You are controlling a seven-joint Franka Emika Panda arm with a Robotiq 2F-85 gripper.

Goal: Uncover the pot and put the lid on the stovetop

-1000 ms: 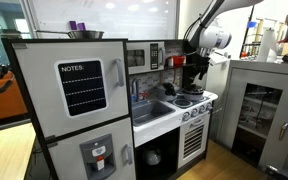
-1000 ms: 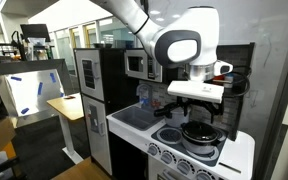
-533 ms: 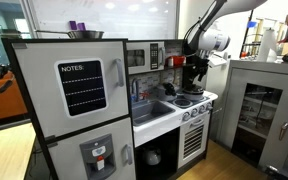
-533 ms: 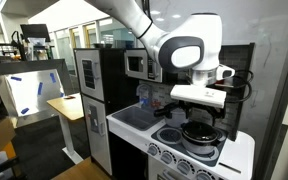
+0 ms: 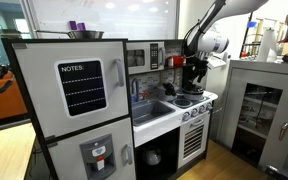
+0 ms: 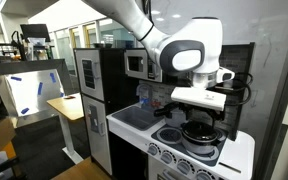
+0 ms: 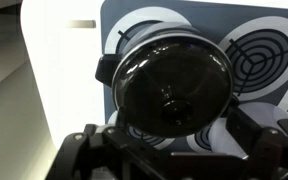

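- The pot [image 7: 108,70] sits on the white stovetop [image 7: 116,20] with its dark lid [image 7: 174,70] in place, the lid's knob [image 7: 172,103] near the middle
- A black burner ring [image 7: 262,60] lies just right of the pot
- The gripper [image 7: 174,152] hangs above, its fingers [image 7: 84,152] spread wide apart at the near edge

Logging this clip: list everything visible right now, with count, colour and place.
fridge: one, white-grey, black NOTES board on its door
steel frying pan: one, silver, on top of the fridge
sink: one, grey, beside the fridge
microwave: one, white-grey with a dark window, above the sink
stovetop: one, white with black burner rings, beside the sink
pot: one, silver-grey, on a stovetop burner
lid: one, dark, on the pot
arm: one, white, reaching in from above
end effector: one, black, open, above the lidded pot
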